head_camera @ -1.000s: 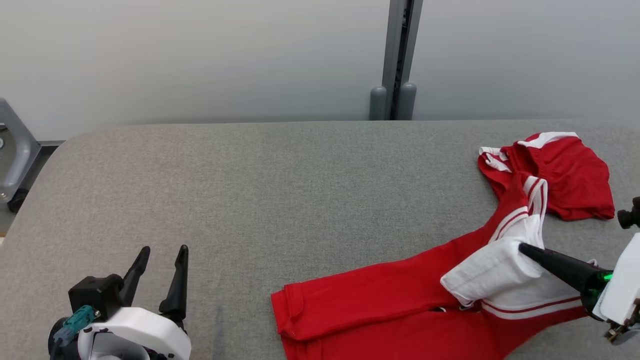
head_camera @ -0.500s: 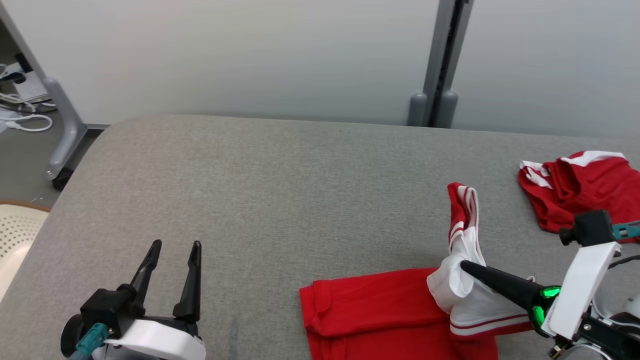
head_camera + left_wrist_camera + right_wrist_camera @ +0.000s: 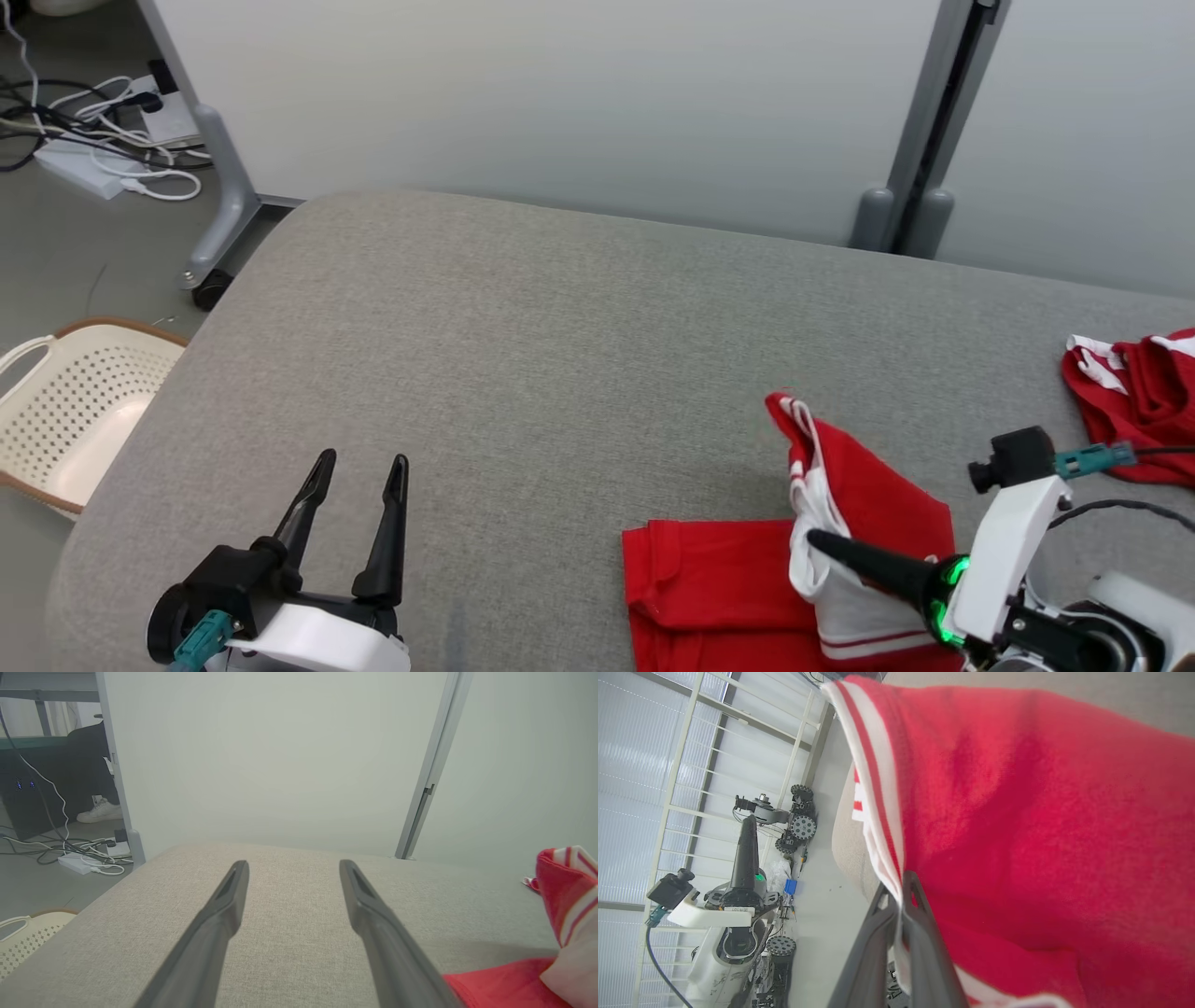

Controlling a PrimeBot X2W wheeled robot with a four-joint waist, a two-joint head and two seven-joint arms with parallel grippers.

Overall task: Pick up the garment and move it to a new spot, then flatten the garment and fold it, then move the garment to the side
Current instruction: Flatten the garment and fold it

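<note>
Red garment (image 3: 709, 597) with white trim lies at the near right of a grey padded table (image 3: 523, 355), one edge held up by the robot's right gripper (image 3: 814, 539).

Part of the garment lies flat on the table; a white-banded fold rises from it to a peak, pinched between the right gripper's closed fingers, and the right wrist view shows the striped hem caught between them. The left gripper (image 3: 364, 462) hovers over bare table at the near left, well apart from the cloth, its jaws wide and holding nothing. A second red-and-white piece (image 3: 1134, 411) lies at the table's right edge. On the floor to the left are a pale perforated basket (image 3: 75, 411) and a tangle of cables (image 3: 79, 168); a grey post (image 3: 920, 140) stands behind the table.
</note>
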